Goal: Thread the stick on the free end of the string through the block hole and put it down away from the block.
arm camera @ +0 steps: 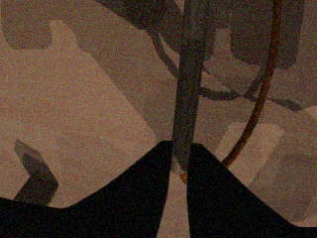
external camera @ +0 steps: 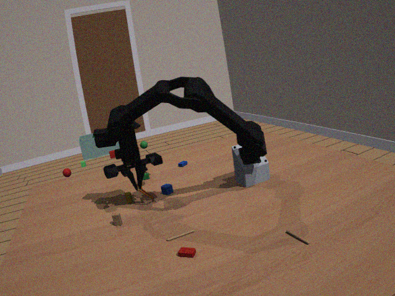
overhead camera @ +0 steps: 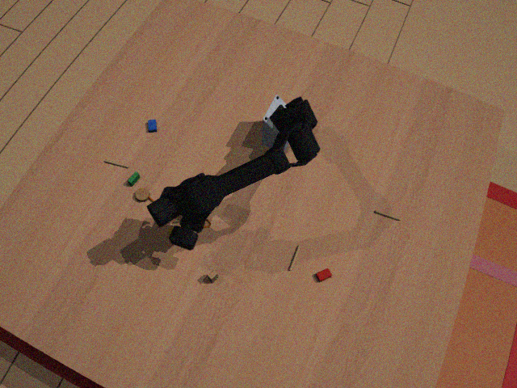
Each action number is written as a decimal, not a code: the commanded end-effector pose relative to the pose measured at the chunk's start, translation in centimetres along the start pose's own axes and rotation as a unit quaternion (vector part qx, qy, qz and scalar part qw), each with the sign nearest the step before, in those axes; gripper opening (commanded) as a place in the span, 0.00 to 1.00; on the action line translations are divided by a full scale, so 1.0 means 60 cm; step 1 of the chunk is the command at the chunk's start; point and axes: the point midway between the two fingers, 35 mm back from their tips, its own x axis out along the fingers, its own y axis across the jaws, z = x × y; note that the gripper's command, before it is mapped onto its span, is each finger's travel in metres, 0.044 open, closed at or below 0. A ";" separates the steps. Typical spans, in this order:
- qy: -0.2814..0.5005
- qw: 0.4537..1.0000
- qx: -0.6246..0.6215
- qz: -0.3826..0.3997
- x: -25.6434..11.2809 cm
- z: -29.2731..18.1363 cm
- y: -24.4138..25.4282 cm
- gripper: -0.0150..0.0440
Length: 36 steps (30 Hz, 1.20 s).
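My gripper (external camera: 139, 189) (arm camera: 180, 152) is shut on the thin wooden stick (arm camera: 188, 99) near its string end, low over the table. The stick runs up through the wrist view from the fingertips. The orange string (overhead camera: 207, 223) (external camera: 146, 193) (arm camera: 264, 89) loops beside it. The round wooden button (overhead camera: 141, 194) lies left of the arm in the top view. A small tan block (overhead camera: 212, 276) (external camera: 116, 219) stands in front of the gripper; no hole can be made out, so I cannot tell if it is the holed block. The arm hides the fingertips in the top view.
Loose sticks (overhead camera: 115, 164) (overhead camera: 292, 258) (overhead camera: 386, 216) lie apart. A green block (overhead camera: 133, 179) (external camera: 145, 176) is near the button. A blue cube (external camera: 166, 189) and an olive-yellow block (external camera: 128, 197) are near the gripper. A flat blue block (overhead camera: 152, 125) (external camera: 182, 163) and a red block (overhead camera: 323, 274) (external camera: 186, 252) lie farther off.
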 end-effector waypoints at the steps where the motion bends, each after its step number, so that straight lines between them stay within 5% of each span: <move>1: -0.003 0.998 0.067 0.002 -0.002 0.006 0.006 0.25; 27: -0.001 0.863 0.506 0.004 0.001 0.044 0.026 0.25; 36: -0.001 0.849 0.529 0.004 0.001 0.045 0.030 0.25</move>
